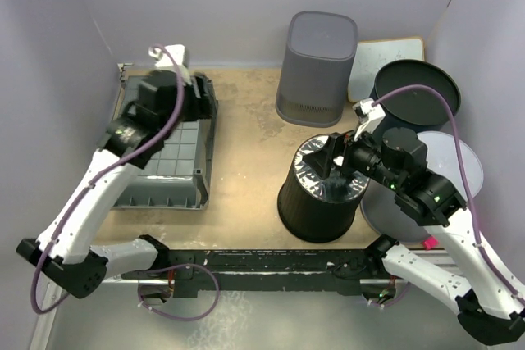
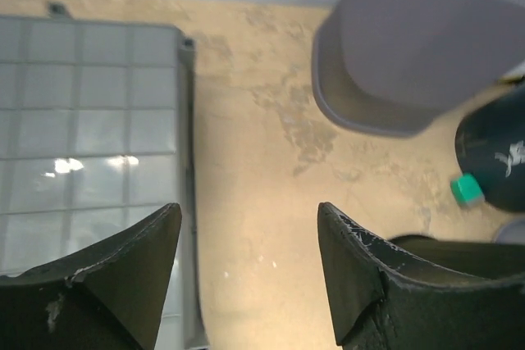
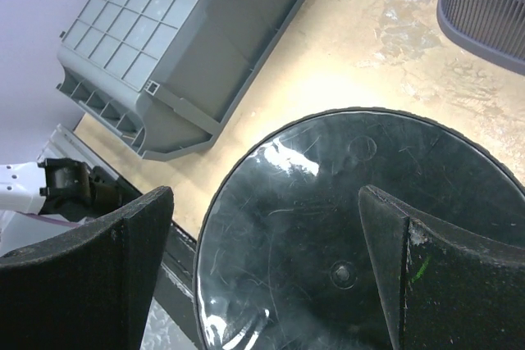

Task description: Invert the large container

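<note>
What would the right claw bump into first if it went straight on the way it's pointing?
Most likely the back wall: the open right claw points nearly level, over the black bin's glossy upturned base, with nothing visible in between.

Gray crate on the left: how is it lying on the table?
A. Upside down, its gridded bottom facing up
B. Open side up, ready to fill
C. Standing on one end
A: from above, the gray crate shows its ribbed, gridded underside, and the right wrist view shows its sloping walls running down to a rim that rests on the table.
</note>
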### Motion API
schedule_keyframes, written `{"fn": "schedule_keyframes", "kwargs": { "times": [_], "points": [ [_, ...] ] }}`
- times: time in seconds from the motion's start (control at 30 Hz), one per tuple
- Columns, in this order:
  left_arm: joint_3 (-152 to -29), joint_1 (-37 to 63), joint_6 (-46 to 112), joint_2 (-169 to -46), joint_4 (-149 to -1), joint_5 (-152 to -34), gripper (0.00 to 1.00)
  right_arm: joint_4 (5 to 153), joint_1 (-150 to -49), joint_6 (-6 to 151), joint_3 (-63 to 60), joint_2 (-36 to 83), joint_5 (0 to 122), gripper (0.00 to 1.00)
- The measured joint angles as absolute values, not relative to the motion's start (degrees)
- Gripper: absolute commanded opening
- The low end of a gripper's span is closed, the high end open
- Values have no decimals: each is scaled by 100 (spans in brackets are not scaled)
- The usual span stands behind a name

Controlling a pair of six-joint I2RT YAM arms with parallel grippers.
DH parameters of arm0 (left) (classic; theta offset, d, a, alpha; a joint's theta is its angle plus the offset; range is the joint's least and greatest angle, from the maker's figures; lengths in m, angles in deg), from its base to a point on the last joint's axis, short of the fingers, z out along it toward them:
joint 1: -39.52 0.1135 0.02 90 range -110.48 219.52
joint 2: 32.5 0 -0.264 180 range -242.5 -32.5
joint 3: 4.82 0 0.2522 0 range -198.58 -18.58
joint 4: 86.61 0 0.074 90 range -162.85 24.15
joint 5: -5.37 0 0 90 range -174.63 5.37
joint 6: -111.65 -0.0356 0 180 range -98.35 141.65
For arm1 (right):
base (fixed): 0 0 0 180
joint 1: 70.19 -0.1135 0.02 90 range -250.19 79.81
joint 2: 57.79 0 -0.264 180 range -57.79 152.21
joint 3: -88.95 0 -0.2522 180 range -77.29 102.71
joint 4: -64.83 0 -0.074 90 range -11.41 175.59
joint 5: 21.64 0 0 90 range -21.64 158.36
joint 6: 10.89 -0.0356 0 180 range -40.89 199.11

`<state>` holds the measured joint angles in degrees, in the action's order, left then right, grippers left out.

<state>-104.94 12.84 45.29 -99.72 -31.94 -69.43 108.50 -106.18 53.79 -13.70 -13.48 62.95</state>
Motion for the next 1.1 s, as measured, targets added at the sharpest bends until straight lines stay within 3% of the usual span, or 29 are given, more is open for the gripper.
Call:
{"fn": "schedule_keyframes", "kwargs": {
  "times": [0.23,0.47,0.63,0.8,1.1],
  "points": [
    [-9939,5,4824,-10702,-3286,-6175,68,10844,-10618,5376,-1368,-1295,6478,99],
    [-9935,1,5106,-10761,-3387,-5275,72,10826,-10620,5237,-1379,-1407,7473,100],
    [-9445,1,5106,-10269,-3940,-4851,73,9668,-10620,5586,-2377,-2156,8393,100],
    [-9069,1,5106,-10033,-4112,-4460,73,8509,-10618,6238,-3199,-2698,8605,100],
    [-8849,1,5049,-9933,-4173,-3924,71,7888,-10618,6954,-3153,-2508,8883,100]
  ]
}}
